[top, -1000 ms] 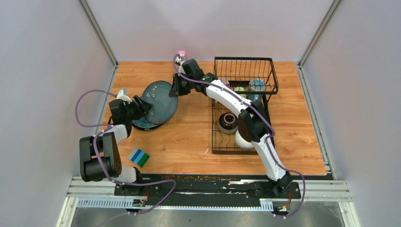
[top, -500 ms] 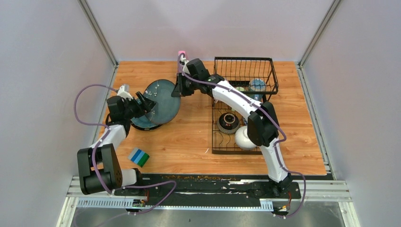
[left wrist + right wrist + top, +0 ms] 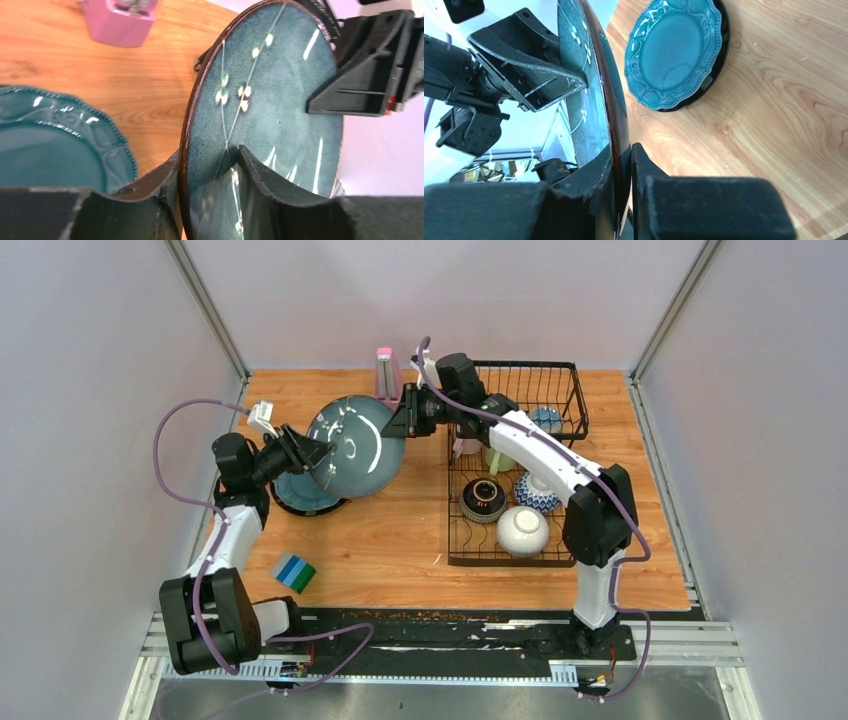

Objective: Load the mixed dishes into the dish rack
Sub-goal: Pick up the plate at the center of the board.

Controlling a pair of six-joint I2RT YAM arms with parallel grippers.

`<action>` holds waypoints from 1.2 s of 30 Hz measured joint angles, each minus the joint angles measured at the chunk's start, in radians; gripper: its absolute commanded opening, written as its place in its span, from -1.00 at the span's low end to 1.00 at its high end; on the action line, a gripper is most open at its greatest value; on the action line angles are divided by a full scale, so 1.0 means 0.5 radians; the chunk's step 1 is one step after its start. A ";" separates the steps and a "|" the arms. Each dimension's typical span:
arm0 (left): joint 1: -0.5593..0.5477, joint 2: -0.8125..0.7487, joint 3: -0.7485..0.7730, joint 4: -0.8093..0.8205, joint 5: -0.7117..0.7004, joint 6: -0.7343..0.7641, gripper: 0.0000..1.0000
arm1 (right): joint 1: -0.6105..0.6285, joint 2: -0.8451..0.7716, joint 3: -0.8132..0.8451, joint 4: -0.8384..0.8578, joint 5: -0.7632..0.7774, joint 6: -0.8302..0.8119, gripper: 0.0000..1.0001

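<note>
Three plates: two lie stacked left on the table (image 3: 400,530). We see the left hand (image 3: 312,453) straddling the raised plate (image 3: 358,445) at its left rim, clamp unclear. The right hand (image 3: 408,412) is pinched tight on its far-right rim, keeping it tilted, broad side up. Bare table separates it from the dish rack (image 3: 510,380) at right.

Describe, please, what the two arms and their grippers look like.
Both the left arm and right arm have white links, black joints and a loose purple cable. The left gripper and right gripper are black, with two thick matte fingers each.
</note>
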 measured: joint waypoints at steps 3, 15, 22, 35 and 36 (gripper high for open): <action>0.004 -0.050 0.019 0.049 0.108 -0.089 -0.49 | -0.050 -0.078 -0.101 0.066 -0.108 0.011 -1.00; 0.004 -0.157 0.063 0.221 0.376 -0.447 -1.00 | -0.114 -0.325 -0.420 0.282 -0.368 -0.091 -0.87; -0.006 -0.153 0.017 0.558 0.417 -0.644 -1.00 | -0.114 -0.443 -0.513 0.383 -0.397 -0.145 -0.68; -0.069 -0.127 -0.002 0.941 0.514 -0.749 -1.00 | -0.076 -0.500 -0.597 0.456 -0.623 -0.027 -0.30; -0.075 -0.127 -0.002 0.946 0.516 -0.757 -1.00 | -0.072 -0.500 -0.604 0.462 -0.640 -0.019 -0.30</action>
